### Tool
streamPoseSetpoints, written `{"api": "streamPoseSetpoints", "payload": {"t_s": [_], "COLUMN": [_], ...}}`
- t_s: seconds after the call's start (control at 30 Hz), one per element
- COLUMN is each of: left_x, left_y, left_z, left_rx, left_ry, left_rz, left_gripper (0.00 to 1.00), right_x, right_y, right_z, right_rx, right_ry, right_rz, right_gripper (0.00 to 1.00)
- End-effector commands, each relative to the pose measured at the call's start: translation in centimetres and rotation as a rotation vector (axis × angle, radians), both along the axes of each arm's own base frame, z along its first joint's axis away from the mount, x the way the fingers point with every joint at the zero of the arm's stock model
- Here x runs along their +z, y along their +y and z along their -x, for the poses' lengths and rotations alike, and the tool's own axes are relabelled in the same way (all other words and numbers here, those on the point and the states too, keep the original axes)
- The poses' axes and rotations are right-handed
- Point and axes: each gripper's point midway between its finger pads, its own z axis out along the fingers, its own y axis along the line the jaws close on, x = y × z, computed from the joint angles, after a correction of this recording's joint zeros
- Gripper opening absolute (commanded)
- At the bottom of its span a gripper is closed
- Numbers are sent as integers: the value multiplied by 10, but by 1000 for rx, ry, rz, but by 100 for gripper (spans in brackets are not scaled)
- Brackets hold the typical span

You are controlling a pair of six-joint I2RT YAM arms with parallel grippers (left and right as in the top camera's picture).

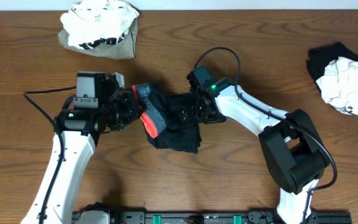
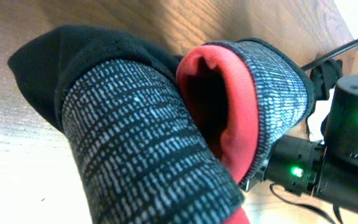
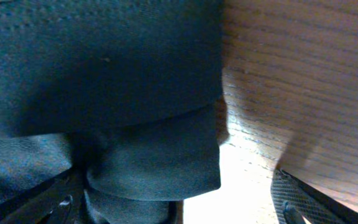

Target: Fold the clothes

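The long black garment point(image 1: 176, 134) lies bunched at mid-table, its heathered grey band point(image 1: 152, 102) and coral-red edge point(image 1: 149, 126) turned toward the left arm. My left gripper point(image 1: 135, 107) is shut on the grey band. In the left wrist view the band point(image 2: 135, 143) and coral lining point(image 2: 235, 112) fill the middle of the frame and hide the fingers. My right gripper point(image 1: 188, 112) is at the garment's black end, open. In the right wrist view its fingers point(image 3: 297, 202) stand wide apart, with a fold of black fabric point(image 3: 154, 155) lying between them on the left side.
A white and olive-grey pile of clothes point(image 1: 101, 28) sits at the back left. A white and black pile point(image 1: 347, 78) lies at the far right. A black cable point(image 1: 222, 56) loops above the right wrist. The table point(image 1: 17, 37) is wooden.
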Motion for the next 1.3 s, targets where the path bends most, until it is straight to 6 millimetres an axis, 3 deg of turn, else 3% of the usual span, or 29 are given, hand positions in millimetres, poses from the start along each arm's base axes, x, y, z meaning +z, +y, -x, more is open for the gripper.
{"api": "streamPoseSetpoints", "payload": {"t_s": [0.0, 0.17, 0.53, 0.57, 0.7, 0.73, 0.9, 1.1, 1.27], "left_x": [1, -15, -50, -52, -55, -56, -56, -56, -52], "left_y": [0, -5, -42, -48, -62, -63, -65, -70, -83], "left_z": [-7, -9, 2, 5, 13, 14, 15, 18, 25], "left_rx": [51, 47, -75, -95, -141, -145, -151, -167, -215], "left_ry": [11, 34, 131, 138, 143, 142, 141, 140, 127], "left_rz": [-24, -90, -110, -110, -119, -124, -127, -126, -118], "left_gripper": [7, 13, 15, 17, 43, 44, 45, 46, 46], "right_x": [-5, -5, -5, -4, -2, 0, 26, 84, 125], "right_y": [9, 11, 11, 9, 1, -4, -29, -73, -97], "right_z": [10, 12, 9, 9, 4, 1, -18, -43, -43], "right_rx": [12, -1, -26, -29, -54, -67, -145, -229, -273], "right_ry": [15, 20, 22, 22, 29, 30, 8, -98, -167], "right_rz": [3, 3, -4, -4, 1, 2, -11, -31, -67], "right_gripper": [94, 95, 98, 98, 99, 99, 99, 99, 99]}}
